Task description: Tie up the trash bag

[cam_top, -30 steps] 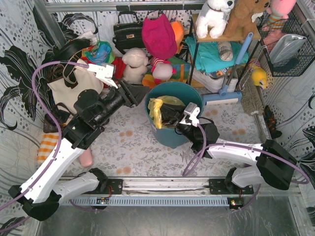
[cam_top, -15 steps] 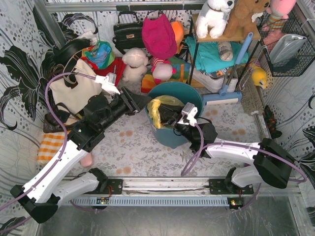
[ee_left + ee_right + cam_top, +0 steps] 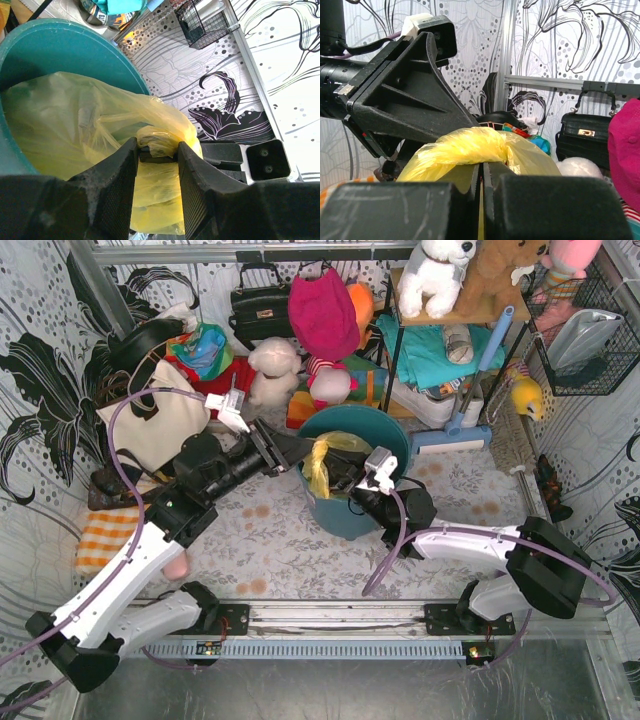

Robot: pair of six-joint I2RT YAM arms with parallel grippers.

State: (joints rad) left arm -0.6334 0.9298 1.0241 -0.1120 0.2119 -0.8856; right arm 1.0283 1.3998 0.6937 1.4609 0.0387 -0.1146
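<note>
The trash bag [image 3: 322, 462] is yellow plastic and sits in the teal bin [image 3: 355, 515]. A twisted strand of it stands up at the bin's left rim. My right gripper [image 3: 342, 480] reaches over the bin and is shut on that strand; in the right wrist view [image 3: 481, 167] the plastic [image 3: 465, 147] bulges over the closed jaws. My left gripper [image 3: 298, 452] is at the same strand from the left. In the left wrist view [image 3: 157, 150] its fingers are apart, with yellow plastic [image 3: 75, 115] and the right gripper's tip between them. Any paper in the bag is hidden.
A cream tote bag [image 3: 150, 425] lies behind the left arm. A black handbag [image 3: 262, 305], plush toys and a pink hat [image 3: 322, 315] crowd the back. A shelf rack [image 3: 450, 340] and a blue-handled mop [image 3: 455, 430] stand right of the bin. An orange striped cloth [image 3: 100, 535] lies left.
My left arm has swung right, bringing its gripper from beside the bin to the bag's twisted strand. My right gripper has kept hold of the strand and shifted slightly left.
</note>
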